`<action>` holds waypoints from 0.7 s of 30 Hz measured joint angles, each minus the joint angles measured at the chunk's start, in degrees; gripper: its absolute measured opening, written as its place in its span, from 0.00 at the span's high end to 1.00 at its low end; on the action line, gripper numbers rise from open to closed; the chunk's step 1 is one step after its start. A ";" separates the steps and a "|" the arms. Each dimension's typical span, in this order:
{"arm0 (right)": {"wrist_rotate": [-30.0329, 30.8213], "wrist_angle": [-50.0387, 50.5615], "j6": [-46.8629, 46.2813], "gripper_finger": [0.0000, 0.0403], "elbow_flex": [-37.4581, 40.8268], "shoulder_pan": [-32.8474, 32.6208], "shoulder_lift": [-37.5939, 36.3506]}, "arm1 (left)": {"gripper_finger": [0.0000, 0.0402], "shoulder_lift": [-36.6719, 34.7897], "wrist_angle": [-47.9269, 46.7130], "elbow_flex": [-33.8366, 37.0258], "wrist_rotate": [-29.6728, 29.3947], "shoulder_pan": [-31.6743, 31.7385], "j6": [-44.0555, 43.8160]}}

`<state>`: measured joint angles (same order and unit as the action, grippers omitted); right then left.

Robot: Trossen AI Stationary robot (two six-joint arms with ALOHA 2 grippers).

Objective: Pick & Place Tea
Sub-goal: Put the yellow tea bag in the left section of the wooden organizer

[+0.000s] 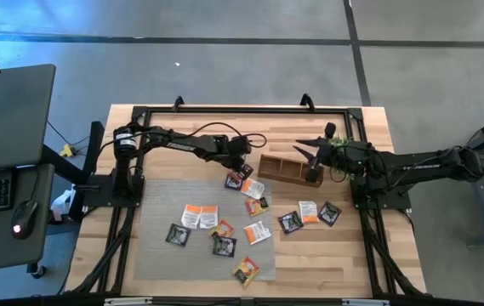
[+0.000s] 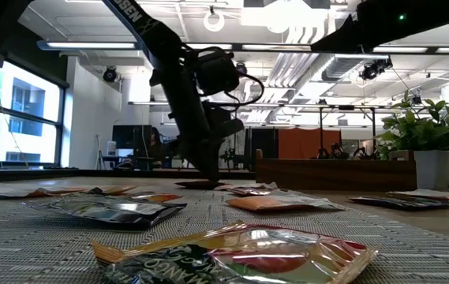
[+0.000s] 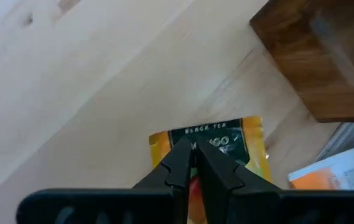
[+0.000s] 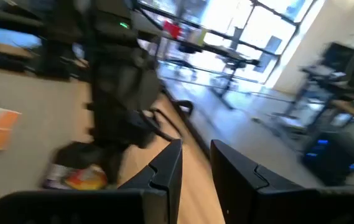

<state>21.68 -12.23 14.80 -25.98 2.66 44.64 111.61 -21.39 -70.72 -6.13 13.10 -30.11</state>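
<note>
1. The worktop point(image 1: 161, 119) is pale wood inside a black frame, and a grey woven mat point(image 1: 161, 246) is laid over its left and middle part.
2. The wooden tray point(image 1: 286, 168) is seen lying at the back, just right of centre, with a potted plant point(image 2: 432, 150) near its right end.
3. The left hand point(image 1: 242, 167) is reached out to the tray's left end, and its fingers point(image 3: 178, 167) are pressed together on the edge of one sachet point(image 3: 246, 140) that lies on bare wood just beside the tray.
4. That sachet is a flat square of orange foil with a dark panel on which "BLACK TEA" is printed in white.
5. The right hand point(image 1: 313, 155) is held above the tray's right end; in the right wrist view its fingers point(image 4: 166, 167) are seen slightly apart with nothing between them.
6. The tea point(image 1: 250, 221) is scattered flat over the mat and the wood in front of the tray, about a dozen small squares well spread out.
7. Some sachets are orange, some black, and some white with orange print; the nearest in the low view point(image 2: 248, 256) is shown as crinkled glossy foil.
</note>
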 joint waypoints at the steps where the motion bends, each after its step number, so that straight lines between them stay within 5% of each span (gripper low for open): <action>1: -1.76 0.00 -1.12 0.80 0.00 0.00 0.00 | 0.94 0.00 -0.51 -0.02 -0.06 0.00 0.00; 6: -8.18 -0.02 -2.37 0.80 0.00 -0.02 0.00 | 0.94 -0.02 -0.50 -0.02 1.26 0.02 0.05; 12: -6.48 -0.02 -2.37 0.80 0.00 -0.02 0.02 | 0.94 -0.11 -0.76 -0.29 4.78 0.02 -0.49; 17: -5.14 -0.02 -1.89 0.80 0.00 0.00 0.02 | 0.94 -0.13 -11.81 -7.32 6.71 0.35 -1.78; 21: -5.34 0.23 -1.38 0.80 0.00 -0.02 0.02 | 0.94 -0.24 -22.36 -15.77 1.17 -0.67 -2.22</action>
<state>16.34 -12.00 13.41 -25.98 2.63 44.66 111.38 -43.75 -86.50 -4.96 12.44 -32.33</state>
